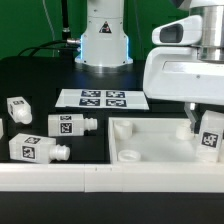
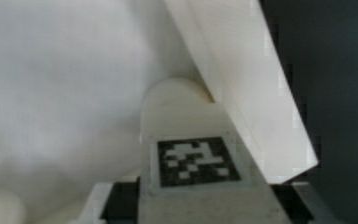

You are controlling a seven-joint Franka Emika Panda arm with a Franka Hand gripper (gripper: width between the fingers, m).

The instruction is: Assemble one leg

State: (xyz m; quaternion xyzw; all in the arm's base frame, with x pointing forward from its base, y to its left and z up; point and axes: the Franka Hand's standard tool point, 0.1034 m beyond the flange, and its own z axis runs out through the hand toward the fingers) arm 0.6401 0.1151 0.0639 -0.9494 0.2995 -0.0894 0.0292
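Note:
My gripper (image 1: 203, 126) is shut on a leg (image 1: 211, 136), a small white block with a black-and-white tag. I hold it upright over the near right corner of the large flat white panel (image 1: 152, 143). In the wrist view the leg (image 2: 192, 125) runs out from between my fingers (image 2: 121, 201), tag up, and its far end sits in the corner by the panel's raised wall (image 2: 243, 70). Whether its peg is in a socket is hidden.
Three loose legs (image 1: 68, 124) (image 1: 17, 109) (image 1: 36, 150) lie on the black table at the exterior view's left. The marker board (image 1: 100, 98) lies behind them. A round socket (image 1: 128, 155) shows in the panel's near left corner. The robot base (image 1: 104, 40) stands at the back.

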